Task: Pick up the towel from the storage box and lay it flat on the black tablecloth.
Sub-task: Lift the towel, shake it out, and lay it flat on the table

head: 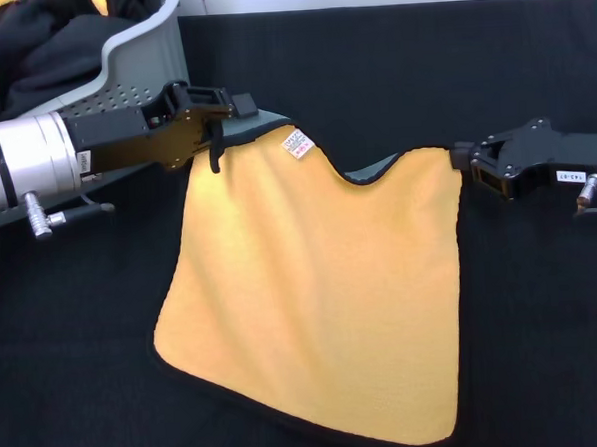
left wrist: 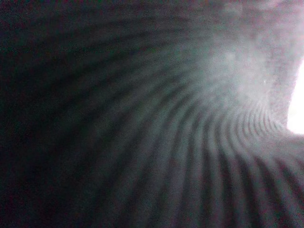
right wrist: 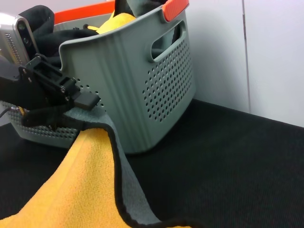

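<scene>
Both claws grip the towel (head: 318, 303) by its top corners, left gripper (head: 228, 112) part open and right gripper (head: 465, 160) clenched. Held well apart, they let it sag, yellow face up, over the black tablecloth (head: 371, 69).

You see: one towel (head: 313, 313), one storage box (right wrist: 142, 80), one black tablecloth (head: 391, 78), two grippers: left gripper (head: 235, 115), right gripper (head: 465, 160).

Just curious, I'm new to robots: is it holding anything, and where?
Yes: the towel. The left gripper pinches one top corner and the right gripper the other, by the edge.
</scene>
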`<move>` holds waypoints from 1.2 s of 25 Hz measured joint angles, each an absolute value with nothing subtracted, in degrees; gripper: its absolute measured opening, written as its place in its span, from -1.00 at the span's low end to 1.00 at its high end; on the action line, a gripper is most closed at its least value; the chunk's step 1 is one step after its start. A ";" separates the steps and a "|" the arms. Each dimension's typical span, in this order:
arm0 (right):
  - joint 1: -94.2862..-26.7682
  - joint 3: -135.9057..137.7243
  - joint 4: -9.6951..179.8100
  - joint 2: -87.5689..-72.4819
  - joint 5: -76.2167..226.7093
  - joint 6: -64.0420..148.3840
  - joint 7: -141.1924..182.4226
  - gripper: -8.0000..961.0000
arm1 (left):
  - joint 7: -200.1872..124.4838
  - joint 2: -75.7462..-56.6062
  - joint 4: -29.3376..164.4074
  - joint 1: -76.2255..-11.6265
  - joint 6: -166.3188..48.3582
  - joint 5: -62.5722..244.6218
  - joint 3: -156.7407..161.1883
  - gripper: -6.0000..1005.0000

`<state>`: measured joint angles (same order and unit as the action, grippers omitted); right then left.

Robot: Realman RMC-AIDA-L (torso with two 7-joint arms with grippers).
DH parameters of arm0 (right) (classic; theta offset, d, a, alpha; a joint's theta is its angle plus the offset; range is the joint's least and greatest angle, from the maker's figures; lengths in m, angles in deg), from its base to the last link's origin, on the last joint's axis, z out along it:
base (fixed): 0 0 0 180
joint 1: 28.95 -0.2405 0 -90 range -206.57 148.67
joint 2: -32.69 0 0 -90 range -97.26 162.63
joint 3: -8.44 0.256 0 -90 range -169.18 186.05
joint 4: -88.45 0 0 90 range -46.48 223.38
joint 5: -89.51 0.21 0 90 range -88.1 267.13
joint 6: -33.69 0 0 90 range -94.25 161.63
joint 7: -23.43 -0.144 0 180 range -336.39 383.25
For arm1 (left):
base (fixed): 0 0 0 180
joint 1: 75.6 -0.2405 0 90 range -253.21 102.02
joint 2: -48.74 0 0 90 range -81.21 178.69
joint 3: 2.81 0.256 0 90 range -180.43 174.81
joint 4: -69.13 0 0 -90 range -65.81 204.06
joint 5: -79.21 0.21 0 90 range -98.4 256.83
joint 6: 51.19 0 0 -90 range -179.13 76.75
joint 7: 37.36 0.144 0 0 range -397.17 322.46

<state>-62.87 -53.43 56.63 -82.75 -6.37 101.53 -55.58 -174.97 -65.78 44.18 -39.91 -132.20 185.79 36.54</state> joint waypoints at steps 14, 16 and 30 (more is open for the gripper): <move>-62.69 -53.43 56.48 -82.72 -6.37 102.58 -55.71 -0.97 | -170.25 -68.78 35.60 -39.78 -135.52 186.42 37.18 -0.61; -62.69 -53.43 56.47 -82.72 -6.37 102.63 -55.79 -0.97 | -169.98 -69.22 32.89 -39.91 -135.63 186.48 37.96 -0.61; -62.63 -53.26 55.30 -82.72 -6.35 102.12 -56.09 -0.97 | -165.27 -69.77 26.47 -39.74 -133.66 186.74 41.67 -0.60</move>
